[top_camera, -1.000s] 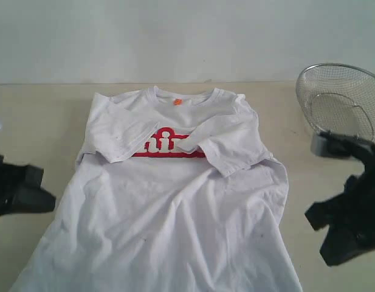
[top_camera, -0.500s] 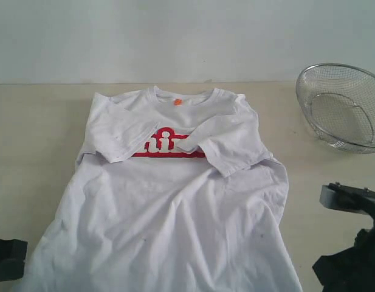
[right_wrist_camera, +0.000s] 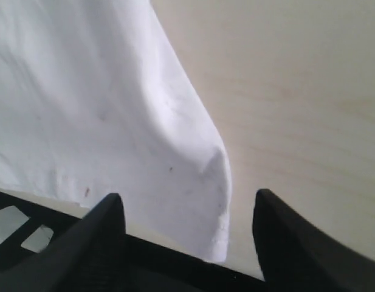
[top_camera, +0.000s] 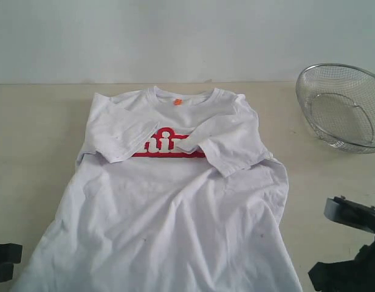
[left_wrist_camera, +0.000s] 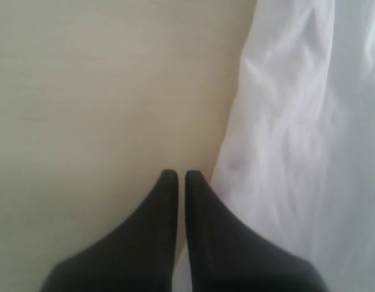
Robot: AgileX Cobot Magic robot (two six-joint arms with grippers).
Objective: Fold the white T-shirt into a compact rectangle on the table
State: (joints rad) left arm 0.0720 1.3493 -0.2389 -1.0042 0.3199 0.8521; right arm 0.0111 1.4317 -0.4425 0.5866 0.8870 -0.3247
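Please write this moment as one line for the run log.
stage: sleeves folded in | soft white cotton T-shirt flat on pale beige table | left gripper shut beside shirt edge | right gripper open over shirt corner

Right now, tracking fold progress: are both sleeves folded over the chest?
Yes, both sleeves of the white T-shirt lie folded inward, covering the lettering's ends.

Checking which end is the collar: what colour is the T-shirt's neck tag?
Orange. The neck tag on the white T-shirt shows best in the exterior view.
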